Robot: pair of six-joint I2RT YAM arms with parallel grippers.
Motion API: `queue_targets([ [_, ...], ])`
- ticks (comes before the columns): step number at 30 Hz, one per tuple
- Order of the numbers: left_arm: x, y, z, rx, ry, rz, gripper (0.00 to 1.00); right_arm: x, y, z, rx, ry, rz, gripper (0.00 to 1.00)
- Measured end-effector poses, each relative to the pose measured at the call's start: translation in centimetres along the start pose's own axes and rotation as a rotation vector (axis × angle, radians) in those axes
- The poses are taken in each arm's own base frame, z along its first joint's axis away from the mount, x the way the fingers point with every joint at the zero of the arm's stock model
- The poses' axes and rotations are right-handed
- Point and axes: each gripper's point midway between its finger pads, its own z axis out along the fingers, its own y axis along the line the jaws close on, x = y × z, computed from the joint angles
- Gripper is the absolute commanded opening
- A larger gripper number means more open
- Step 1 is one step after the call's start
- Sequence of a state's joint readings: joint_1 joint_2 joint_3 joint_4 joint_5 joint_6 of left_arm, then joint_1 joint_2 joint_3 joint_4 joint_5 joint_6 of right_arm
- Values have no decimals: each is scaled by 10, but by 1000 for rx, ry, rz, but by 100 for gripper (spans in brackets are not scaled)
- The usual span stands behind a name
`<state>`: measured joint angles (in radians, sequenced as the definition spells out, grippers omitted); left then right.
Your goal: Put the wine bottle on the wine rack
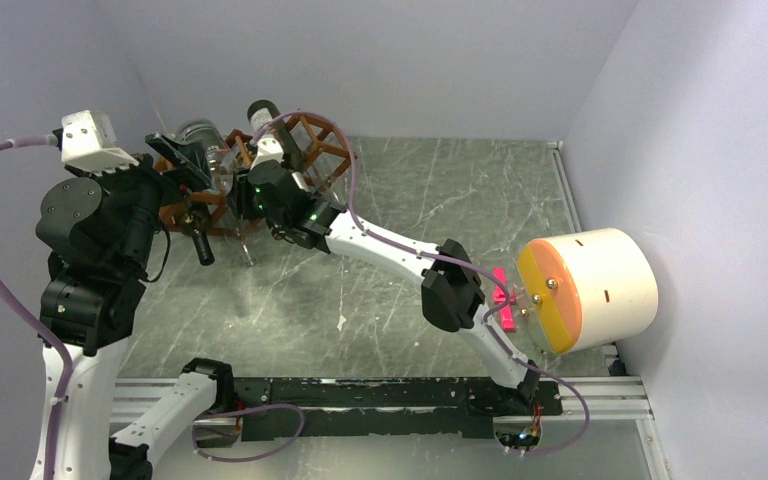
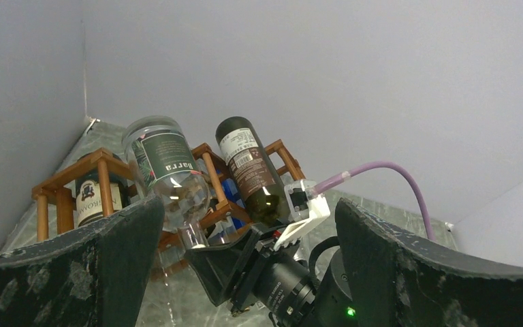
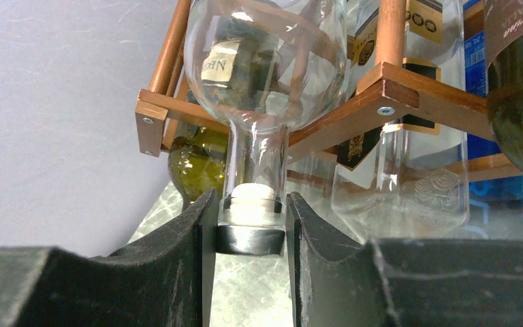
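The wine rack point(image 1: 312, 138) is a reddish-brown lattice at the back left; it also shows in the left wrist view point(image 2: 102, 163) and the right wrist view point(image 3: 395, 82). A clear wine bottle point(image 3: 265, 68) with a green label point(image 2: 167, 167) lies in an upper cell, neck pointing down and out. My right gripper point(image 3: 250, 231) is shut on its capped neck end, one finger point(image 3: 191, 259) on each side. It also shows in the top view point(image 1: 225, 168). My left gripper point(image 2: 248, 272) is wide open and empty, just in front of the rack point(image 1: 195, 205).
A dark bottle point(image 2: 248, 170) lies in the neighbouring upper cell, and other bottles point(image 2: 88, 197) fill lower cells. A white cylinder with an orange face point(image 1: 590, 285) and a pink piece point(image 1: 503, 295) stand at the right wall. Walls close in behind and left of the rack.
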<state>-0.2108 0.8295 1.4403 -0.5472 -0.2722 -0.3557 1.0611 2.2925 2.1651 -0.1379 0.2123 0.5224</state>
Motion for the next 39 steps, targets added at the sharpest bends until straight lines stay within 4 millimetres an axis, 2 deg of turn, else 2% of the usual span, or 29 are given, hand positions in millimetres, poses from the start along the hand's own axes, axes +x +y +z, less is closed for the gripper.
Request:
queue_targets([
  [6, 8, 4, 1, -29, 27, -24, 99, 3, 5, -4, -14, 18, 37, 40],
  [11, 19, 7, 11, -64, 83, -24, 99, 7, 9, -7, -25, 29, 85, 40],
  [13, 22, 8, 14, -73, 99, -22, 99, 9, 11, -9, -35, 35, 112, 47],
  [17, 32, 10, 18, -87, 134, -14, 99, 19, 12, -18, -40, 76, 145, 68],
  [19, 33, 11, 16, -89, 137, -12, 99, 27, 11, -20, -35, 98, 145, 76],
  [21, 32, 11, 15, -88, 136, -7, 99, 33, 9, -21, -29, 113, 145, 80],
  [27, 28, 13, 11, -75, 129, 66, 99, 46, 1, -33, -28, 149, 133, 86],
  [29, 27, 13, 9, -63, 127, 82, 99, 42, 3, -43, -42, 148, 121, 88],
  [31, 26, 12, 7, -53, 124, 94, 99, 34, 4, -60, -59, 141, 107, 95],
  [33, 24, 11, 3, -41, 118, 105, 99, 22, 4, -85, -75, 123, 87, 99],
  [36, 22, 10, -4, -18, 111, 115, 99, 2, 0, -124, -77, 83, 59, 100],
  [39, 23, 9, -13, 8, 111, 121, 99, -11, -18, -167, -32, 39, 28, 100],
])
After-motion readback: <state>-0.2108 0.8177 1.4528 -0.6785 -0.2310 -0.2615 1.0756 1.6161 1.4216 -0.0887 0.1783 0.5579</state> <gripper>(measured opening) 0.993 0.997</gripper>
